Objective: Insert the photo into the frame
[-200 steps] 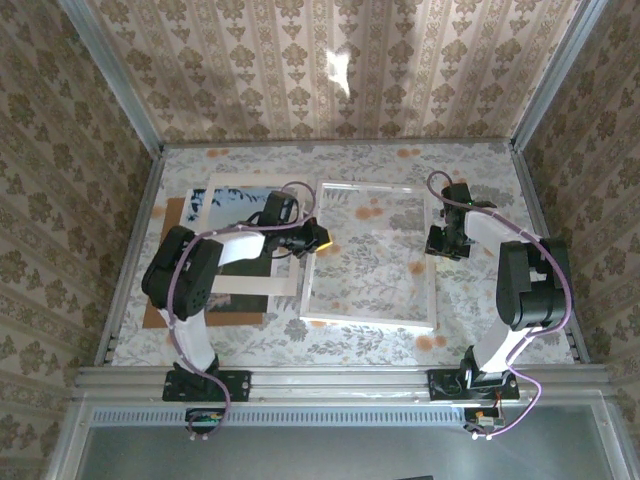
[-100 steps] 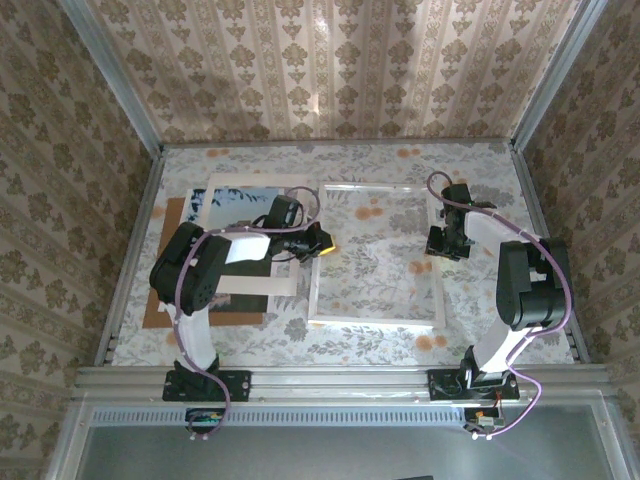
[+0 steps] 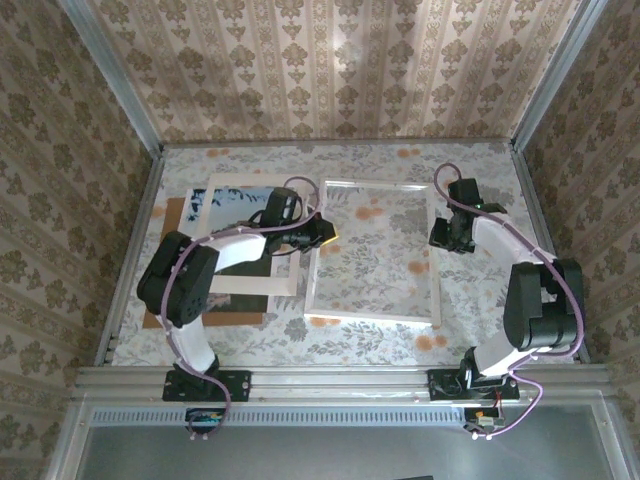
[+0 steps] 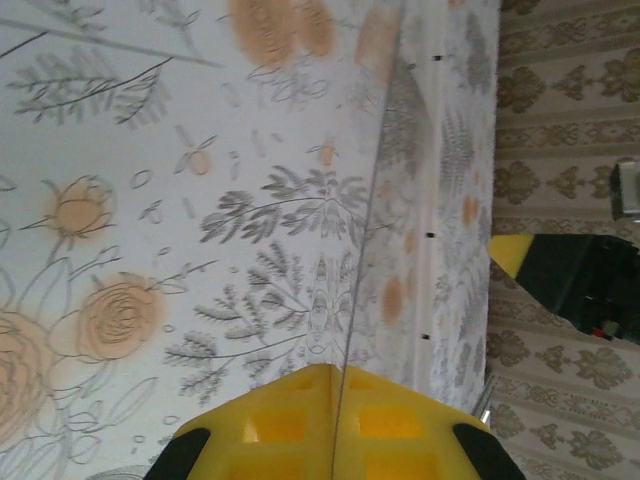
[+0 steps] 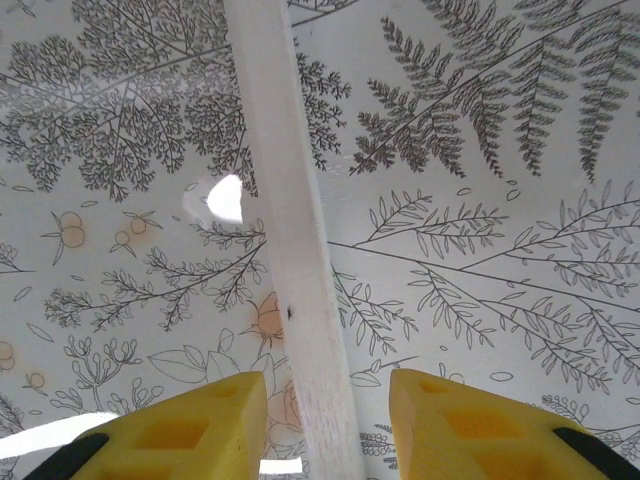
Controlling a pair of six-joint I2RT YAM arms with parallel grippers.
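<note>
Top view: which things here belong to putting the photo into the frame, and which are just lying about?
In the job: photo; frame, its clear pane pinched by the left gripper, its right edge below the part-open right gripper.
Lying about: white mat over the photo; brown board beneath both.

The white thin-edged picture frame (image 3: pixel 372 318) has a smooth, painted-looking rail, faintly streaked in the right wrist view. It surrounds a clear, glossy pane that throws back bright glare. The counter (image 3: pixel 250 165) wears a matt floral-printed covering; cloth or paper cannot be told. The yellow fingers (image 4: pixel 280 425) of the left hand (image 4: pixel 335 390) and the right hand (image 5: pixel 325 400) look like matt moulded plastic with shallow recesses. The wide white mat (image 3: pixel 255 284) looks like dull cardboard, and the plain brown board (image 3: pixel 171 215) is equally matt. The near rail (image 3: pixel 340 378) is brushed grey metal.
</note>
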